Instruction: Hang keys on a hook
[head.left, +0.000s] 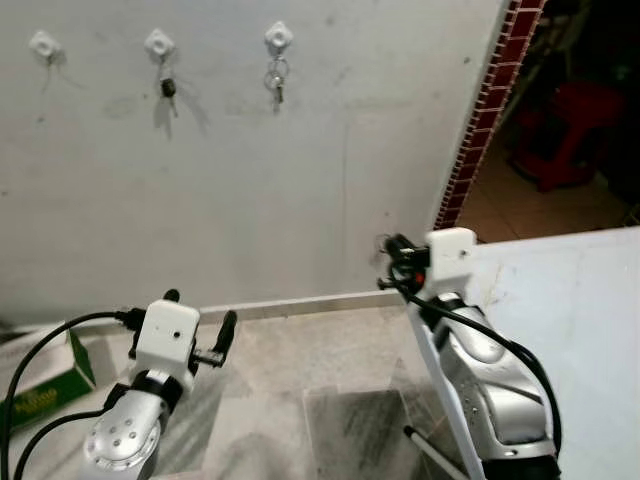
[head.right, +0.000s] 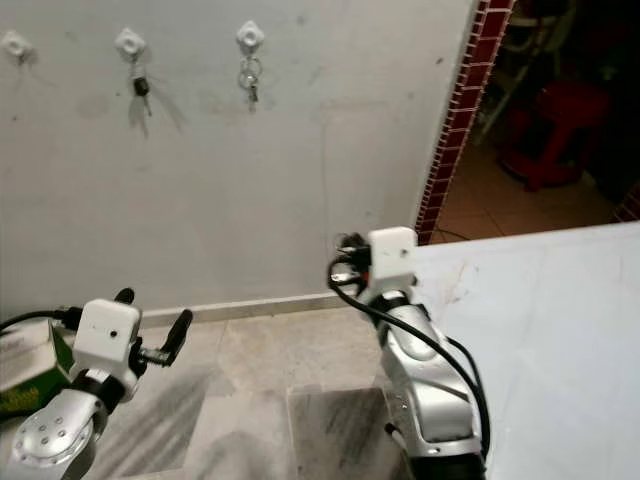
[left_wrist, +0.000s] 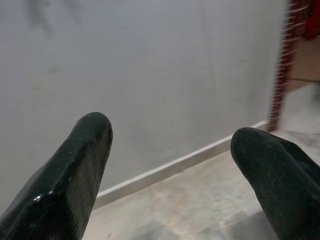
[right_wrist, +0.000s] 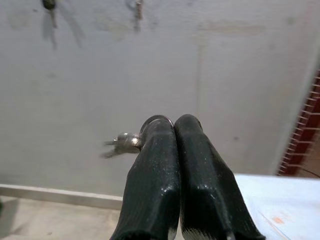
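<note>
Three white hooks sit high on the grey wall. The left hook is bare, the middle hook carries a black key, and the right hook carries a silver key ring. My right gripper is raised in front of the wall, well below and to the right of the hooks. It is shut on a silver ring of keys that sticks out to one side of the fingertips. My left gripper is a little above table height, open and holding nothing.
A white table stands to my right, close to the right arm. A strip of red tiles edges a doorway with a red stool beyond it. A green box lies on the floor at the left.
</note>
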